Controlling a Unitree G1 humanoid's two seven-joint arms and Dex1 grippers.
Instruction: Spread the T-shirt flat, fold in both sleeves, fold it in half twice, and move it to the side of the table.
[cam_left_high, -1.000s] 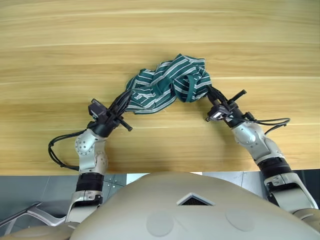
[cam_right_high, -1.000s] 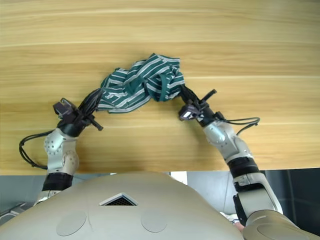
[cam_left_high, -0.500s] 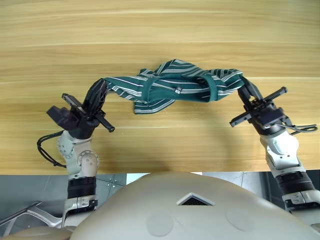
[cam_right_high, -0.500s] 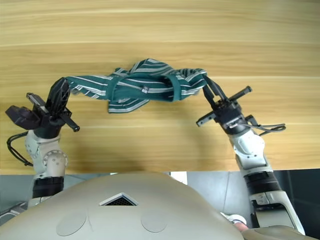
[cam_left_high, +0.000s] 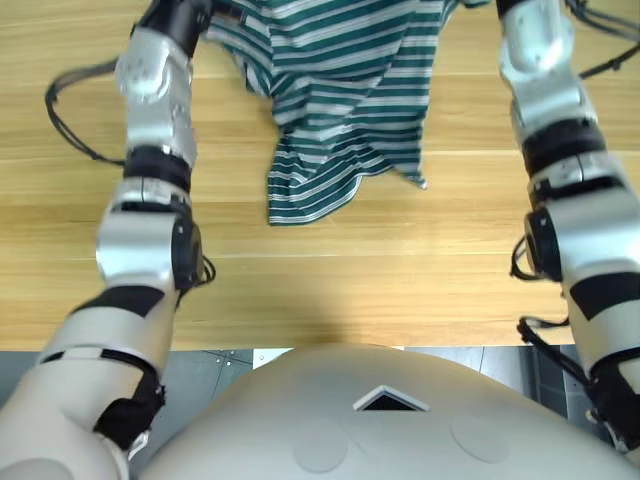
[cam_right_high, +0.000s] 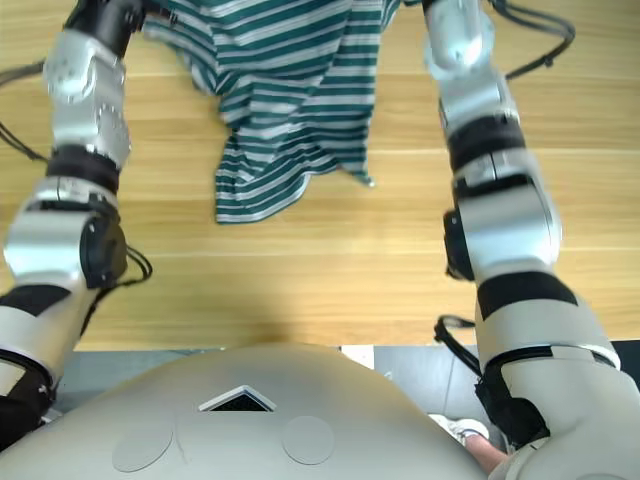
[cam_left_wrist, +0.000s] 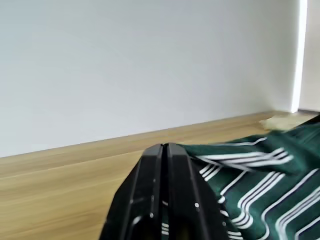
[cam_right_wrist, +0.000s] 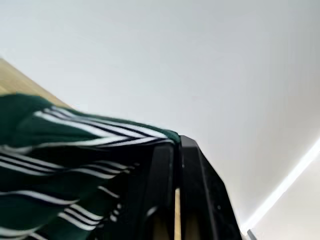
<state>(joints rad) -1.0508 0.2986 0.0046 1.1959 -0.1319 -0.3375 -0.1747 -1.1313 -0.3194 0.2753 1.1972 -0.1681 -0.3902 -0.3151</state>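
Half a sec before, the T-shirt (cam_left_high: 340, 110) was stretched sideways like a twisted rope, low over the table (cam_left_high: 400, 290), w/ one claw at each end. By now both arms had swung up and forward, and the cloth hung between them as a striped sheet, far more opened out than before. Its lower hem drooped onto the table near the middle. It was bunched and curled on the robot's left side, w/ a small corner poking out to the right.

The left claw (cam_left_wrist: 165, 146) was clenched, fingers pressed together, w/ green striped cloth running off from them. The right claw (cam_right_wrist: 176, 142) was pinched tight on a fold of the same cloth.

As for the task, this looked like the spreading step, well underway but not finished. The T-shirt was lifted, not yet flat, and no sleeve was folded. The next move prob. needed a slow lay-down w/ the top edge kept taut. Otherwise that curled hem could stay rucked underneath and spoil the folds.
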